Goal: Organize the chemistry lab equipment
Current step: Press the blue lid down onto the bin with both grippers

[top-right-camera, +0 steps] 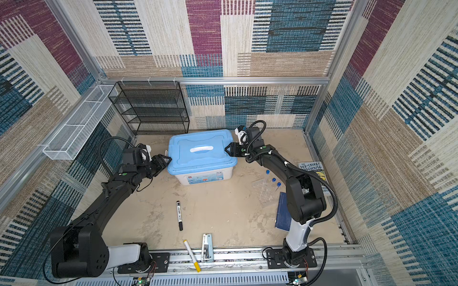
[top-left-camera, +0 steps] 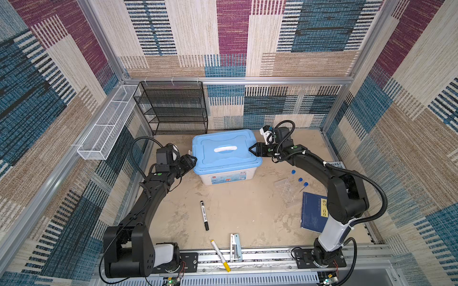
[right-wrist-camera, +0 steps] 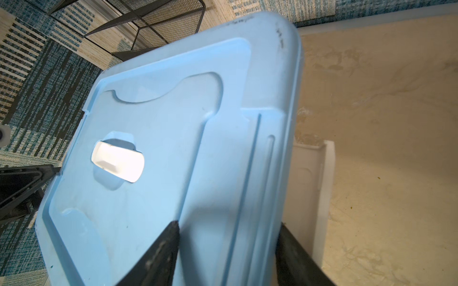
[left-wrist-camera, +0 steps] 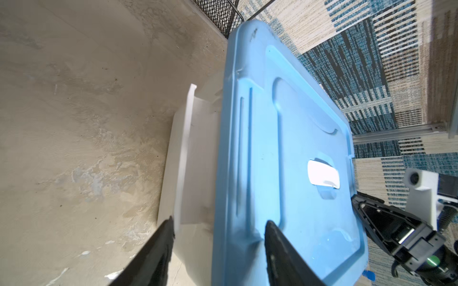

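Observation:
A white storage box (top-left-camera: 223, 178) with a blue lid (top-left-camera: 224, 158) stands at the back middle. My left gripper (top-left-camera: 194, 161) (left-wrist-camera: 220, 222) is open and straddles the lid's left rim, one finger on top, the other lower beside the box wall with a gap. My right gripper (top-left-camera: 250, 149) (right-wrist-camera: 228, 222) is open astride the right rim in the same way. Three blue-capped test tubes (top-left-camera: 300, 179) stand in the clear tube rack (top-left-camera: 287, 189) at the right. A stapler lies at the front edge.
A black marker (top-left-camera: 204, 215) lies mid-table and a yellow-tipped marker (top-left-camera: 220, 255) at the front rail. A blue book (top-left-camera: 313, 213) lies by the right arm, an illustrated book (top-right-camera: 312, 168) behind it. A black mesh shelf (top-left-camera: 173, 109) and a white mesh basket (top-left-camera: 106, 126) stand at the back left.

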You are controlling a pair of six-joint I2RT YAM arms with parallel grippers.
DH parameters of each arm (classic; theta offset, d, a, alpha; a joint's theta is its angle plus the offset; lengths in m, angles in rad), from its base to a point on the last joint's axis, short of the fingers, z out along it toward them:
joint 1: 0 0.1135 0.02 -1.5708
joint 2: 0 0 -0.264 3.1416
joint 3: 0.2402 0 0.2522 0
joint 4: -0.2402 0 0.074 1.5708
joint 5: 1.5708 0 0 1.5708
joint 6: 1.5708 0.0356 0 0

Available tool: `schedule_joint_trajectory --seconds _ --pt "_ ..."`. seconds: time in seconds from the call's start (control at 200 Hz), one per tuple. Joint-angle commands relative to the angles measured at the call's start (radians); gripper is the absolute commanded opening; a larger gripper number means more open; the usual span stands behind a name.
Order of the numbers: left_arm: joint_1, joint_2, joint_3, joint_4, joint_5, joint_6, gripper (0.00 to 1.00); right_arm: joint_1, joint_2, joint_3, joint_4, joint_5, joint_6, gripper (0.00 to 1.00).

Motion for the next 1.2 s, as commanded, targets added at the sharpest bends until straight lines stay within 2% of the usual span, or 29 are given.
schedule_joint_trajectory --seconds 0.0,0.085,0.16,0.24,0.26,0.28,0.361,0.436,0.496,0.591,0.606,0.691,0.776,0.972,1.197 --pt "-0.003 -0.027 -0.003 -0.037 -0.059 0.039 0.56 0.003 0.007 0.000 -0.052 0.022 -0.019 0.61" --pt "0.004 -0.052 -0.020 -0.035 -0.124 0.033 0.57 0.003 0.007 0.001 -0.052 0.030 -0.021 0.61" --pt "0.013 -0.054 -0.015 -0.016 -0.149 0.033 0.66 0.002 0.009 0.002 -0.053 0.034 -0.025 0.61" --pt "0.019 -0.007 0.008 0.014 -0.133 0.030 0.89 0.002 0.011 0.000 -0.048 0.032 -0.023 0.61" --pt "0.022 0.012 0.013 0.029 -0.114 0.029 0.97 0.003 0.011 -0.001 -0.047 0.032 -0.022 0.61" --pt "0.024 0.034 0.020 0.047 -0.083 0.028 1.00 0.002 0.011 -0.001 -0.048 0.030 -0.023 0.61" --pt "0.029 0.123 0.033 0.155 0.073 -0.001 1.00 0.003 0.015 -0.001 -0.051 0.031 -0.026 0.61" --pt "0.024 0.179 0.025 0.279 0.173 -0.062 1.00 0.002 0.015 0.001 -0.056 0.032 -0.030 0.61" --pt "0.016 0.197 0.014 0.349 0.195 -0.086 1.00 0.003 0.015 -0.001 -0.059 0.031 -0.030 0.61" --pt "0.007 0.194 0.027 0.323 0.181 -0.061 1.00 0.002 0.009 -0.004 -0.056 0.031 -0.029 0.61" --pt "0.007 0.192 0.028 0.316 0.178 -0.058 0.97 0.003 0.008 -0.005 -0.057 0.032 -0.028 0.61" --pt "0.003 0.174 0.052 0.231 0.128 -0.016 0.78 0.002 0.005 -0.009 -0.056 0.029 -0.025 0.61" --pt "-0.024 0.156 0.105 0.072 0.019 0.061 0.68 0.004 0.003 -0.011 -0.057 0.029 -0.026 0.61" --pt "-0.112 0.200 0.242 -0.206 -0.187 0.213 0.65 0.004 0.002 -0.013 -0.061 0.030 -0.026 0.61" --pt "-0.210 0.264 0.318 -0.341 -0.361 0.286 0.56 0.006 -0.009 -0.013 -0.068 0.031 -0.026 0.61"
